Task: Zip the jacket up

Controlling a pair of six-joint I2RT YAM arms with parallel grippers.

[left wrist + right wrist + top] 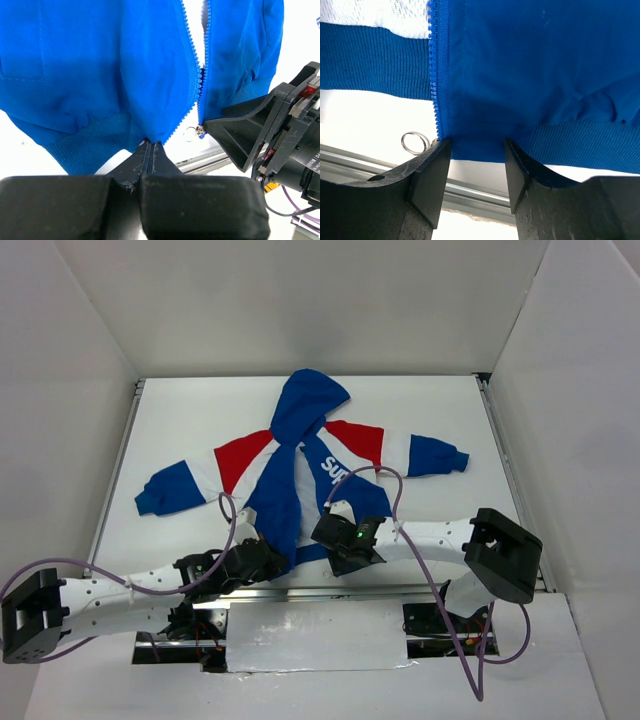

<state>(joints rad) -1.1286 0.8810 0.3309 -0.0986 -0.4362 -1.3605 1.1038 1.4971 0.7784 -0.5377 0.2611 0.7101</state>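
The jacket [300,470] lies flat on the white table, hood at the far side, royal blue with red and white bands. My left gripper [275,560] is shut on the bottom hem of one blue front panel [125,100], fingertips pinching the hem edge [150,146]. The zipper slider with its metal ring [192,133] sits at the hem just to the right of it, and the two tooth rows part above it. My right gripper [335,538] is open, its jaws astride the other panel's hem [475,150]. The ring [413,141] lies just beside its left finger [430,170].
A metal rail [300,592] runs along the table's near edge, just on the near side of both grippers. White walls [70,390] enclose the table on three sides. Purple cables [400,490] loop over the jacket's lower right part. The right gripper's body [260,135] shows close in the left wrist view.
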